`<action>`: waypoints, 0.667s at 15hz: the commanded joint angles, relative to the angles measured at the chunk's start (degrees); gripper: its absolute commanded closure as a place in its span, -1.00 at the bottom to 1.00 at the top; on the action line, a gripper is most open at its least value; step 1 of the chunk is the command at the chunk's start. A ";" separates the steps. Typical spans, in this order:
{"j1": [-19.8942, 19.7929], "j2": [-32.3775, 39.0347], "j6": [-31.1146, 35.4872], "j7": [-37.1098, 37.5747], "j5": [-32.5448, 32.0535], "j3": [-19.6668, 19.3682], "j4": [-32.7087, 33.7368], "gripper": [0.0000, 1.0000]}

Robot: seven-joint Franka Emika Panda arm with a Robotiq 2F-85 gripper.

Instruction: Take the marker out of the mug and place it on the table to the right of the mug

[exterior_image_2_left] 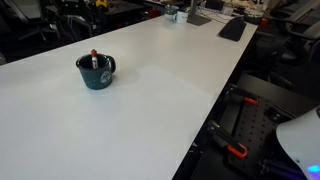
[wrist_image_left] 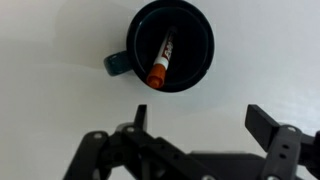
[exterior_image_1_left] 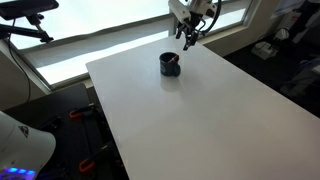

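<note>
The marker (wrist_image_left: 161,58) stands slanted inside the mug (wrist_image_left: 200,30), its red end resting against the rim on the side nearest the gripper (wrist_image_left: 200,118); in an exterior view that red end (exterior_image_2_left: 94,54) pokes just above the rim. The mug (exterior_image_2_left: 96,72) sits on the white table (exterior_image_2_left: 150,110), and its handle (wrist_image_left: 115,64) points off to the left in the wrist view. The gripper is spread wide with nothing in it: the two dark fingers (wrist_image_left: 262,122) stand well apart over bare tabletop, and the mug lies beyond their tips, not between them. In an exterior view the gripper (exterior_image_1_left: 188,40) hangs above the table's far edge, just beside the mug (exterior_image_1_left: 170,64) and higher than it. Other things lie well apart from the mug: a flat dark object (exterior_image_2_left: 232,28) and some small clutter (exterior_image_2_left: 175,13) lie at the table's far end, and a bright window (exterior_image_1_left: 100,45) runs behind the table (exterior_image_1_left: 200,120).
</note>
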 commanded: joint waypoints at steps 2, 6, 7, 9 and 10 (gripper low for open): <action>-1.44 0.12 -3.94 -5.09 1.48 1.88 1.85 -1.00; -0.85 0.73 -6.36 -2.54 0.33 0.36 2.06 -1.00; -0.86 0.99 -6.40 -2.28 0.22 0.08 2.15 -1.00; -0.72 1.68 -6.30 -1.36 -0.02 -0.61 2.56 -1.00; -0.71 2.06 -6.38 -1.11 -0.11 -0.91 2.73 -1.00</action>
